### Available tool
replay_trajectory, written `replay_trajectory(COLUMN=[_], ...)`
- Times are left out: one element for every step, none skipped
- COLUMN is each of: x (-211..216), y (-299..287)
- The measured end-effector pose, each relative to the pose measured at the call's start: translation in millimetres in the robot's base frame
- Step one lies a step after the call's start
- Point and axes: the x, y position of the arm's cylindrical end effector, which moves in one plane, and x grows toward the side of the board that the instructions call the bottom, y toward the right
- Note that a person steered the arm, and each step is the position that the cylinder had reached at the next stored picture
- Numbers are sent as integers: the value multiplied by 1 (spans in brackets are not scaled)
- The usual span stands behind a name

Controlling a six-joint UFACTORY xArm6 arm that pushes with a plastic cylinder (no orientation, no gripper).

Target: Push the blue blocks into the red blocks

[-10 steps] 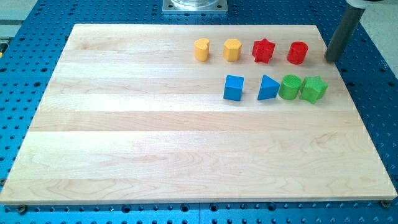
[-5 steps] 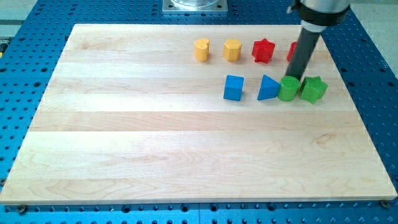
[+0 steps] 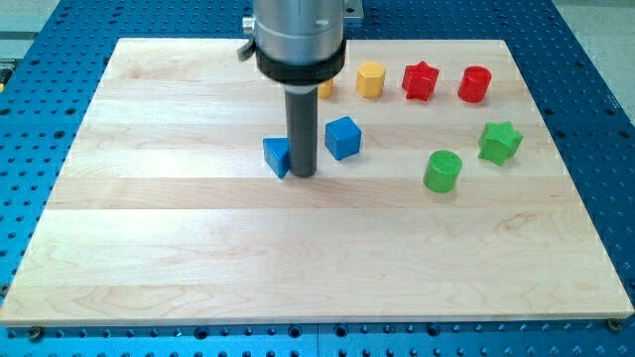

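- The arm has no jaws, so nothing opens or shuts; it ends in a dark rod.
- My tip (image 3: pixel 304 175) sits between the two blue blocks, touching the blue block (image 3: pixel 277 156) on its left, whose shape is partly hidden, maybe a wedge.
- The blue cube (image 3: pixel 342 137) stands just beside the rod on the view's right.
- The red star (image 3: pixel 421 80) and the red cylinder (image 3: pixel 475 84) wait near the view's top right, well apart from the blue ones.
- The blue blocks do not touch the red ones, so the job looks barely begun.
- Next, the tip likely needs to go round to the left of a blue block and push it right and up.
- The yellow block (image 3: pixel 370 79) could get in the way.
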Motion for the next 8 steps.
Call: replay_trajectory(x=[-54, -65, -64, -28, -62, -96, -22, -1], y=[59, 46, 70, 33, 102, 143, 66, 2])
